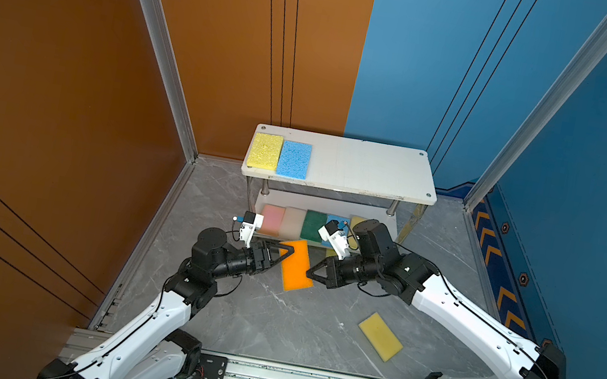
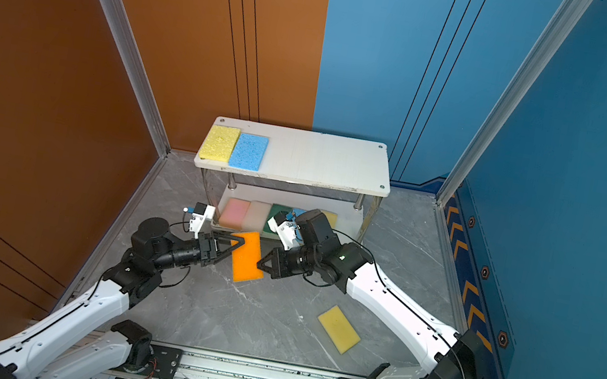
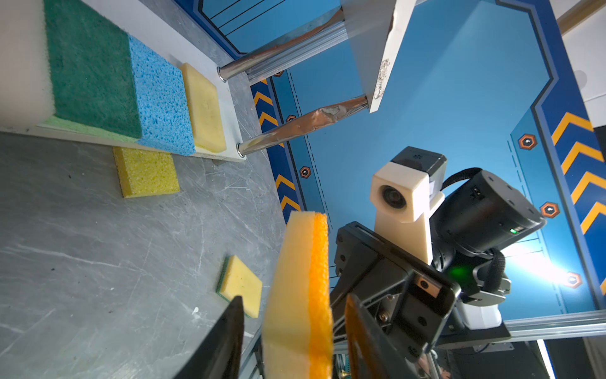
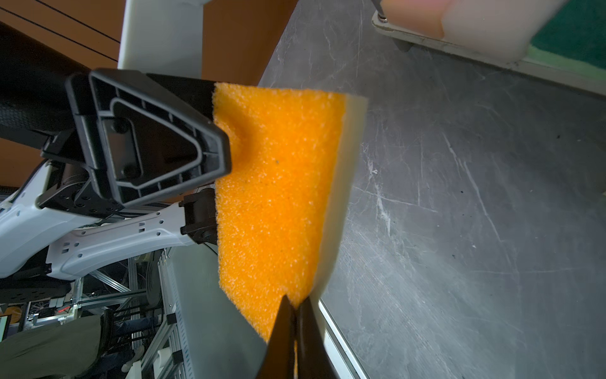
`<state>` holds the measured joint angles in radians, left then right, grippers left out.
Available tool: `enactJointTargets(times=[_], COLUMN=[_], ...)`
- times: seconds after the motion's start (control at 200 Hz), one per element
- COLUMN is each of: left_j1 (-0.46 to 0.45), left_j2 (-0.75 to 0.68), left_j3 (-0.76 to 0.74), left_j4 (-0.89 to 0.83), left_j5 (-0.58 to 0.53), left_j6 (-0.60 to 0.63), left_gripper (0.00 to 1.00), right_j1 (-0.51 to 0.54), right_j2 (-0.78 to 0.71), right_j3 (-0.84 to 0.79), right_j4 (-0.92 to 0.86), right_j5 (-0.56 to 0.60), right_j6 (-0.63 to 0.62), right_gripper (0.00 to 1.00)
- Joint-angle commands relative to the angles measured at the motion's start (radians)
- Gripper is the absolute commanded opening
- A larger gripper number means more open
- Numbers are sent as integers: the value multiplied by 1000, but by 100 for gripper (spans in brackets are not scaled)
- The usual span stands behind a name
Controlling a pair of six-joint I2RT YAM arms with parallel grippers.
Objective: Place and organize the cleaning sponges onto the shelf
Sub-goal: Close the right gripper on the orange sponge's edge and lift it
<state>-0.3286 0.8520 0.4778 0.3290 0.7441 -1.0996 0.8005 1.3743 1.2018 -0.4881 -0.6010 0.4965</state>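
**Ana:** Where does the count stand?

**Ben:** Seven of ten are on the shelf (image 1: 373, 169). At the left end of the top board (image 1: 362, 154), a yellow sponge (image 1: 265, 151) and a blue sponge (image 1: 294, 159) lie flat, side by side and touching. The rest of that board is bare. The lower board (image 1: 299, 201) carries a row from its left end: pink sponge (image 1: 272, 219), off-white sponge (image 1: 292, 222), dark green sponge (image 1: 314, 225), second blue sponge (image 3: 160, 101), and a pale yellow sponge (image 3: 203, 108) nearest the right end.

**Ana:** And the other three?

**Ben:** A coarse yellow sponge (image 3: 146, 172) lies on the table (image 1: 270, 319) just in front of the lower board's front edge. A green-backed yellow sponge (image 1: 380, 336) lies well apart from the shelf, toward the table's front edge and right of the middle. The third is the orange sponge (image 1: 297, 265), up off the table in front of the shelf, between the two arms.

**Ana:** Who has it?

**Ben:** The right gripper (image 1: 309, 273) is pinched tight on one corner, with foam squeezed between its fingertips. The left gripper (image 1: 287, 254) straddles the opposite end. One finger dents the orange face, but the left wrist view shows a sliver of daylight beside the other finger. I cannot tell whether that counts as a real hold.

**Ana:** A handover, then?

**Ben:** That's how I read it. The top board has the free room, so beside the blue sponge looks the likely spot. After this one, the two yellow sponges on the table are left.
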Motion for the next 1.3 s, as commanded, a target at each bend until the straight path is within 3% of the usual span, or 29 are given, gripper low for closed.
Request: enactJointTargets(times=[0.0,0.075,0.33,0.551,1.296], left_j1=[-9,-9,-10,-12,5], left_j2=[6,9,3,0,-4], left_j3=[-5,-5,-9,-14,-18], left_j4=[37,42,47,60,78], left_j5=[0,-1,-7,-21,-20], left_j6=[2,4,4,-9,-27], left_gripper=[35,26,13,6,5], right_j1=[9,9,15,26,44], right_j2=[-1,0,8,5,1], right_j3=[33,32,36,27,-22], right_j4=[-23,-23,-23,-48,-54], right_j5=[-11,-10,-12,2,36], right_j6=[-18,-15,3,13,16], right_gripper=[0,0,0,32,26])
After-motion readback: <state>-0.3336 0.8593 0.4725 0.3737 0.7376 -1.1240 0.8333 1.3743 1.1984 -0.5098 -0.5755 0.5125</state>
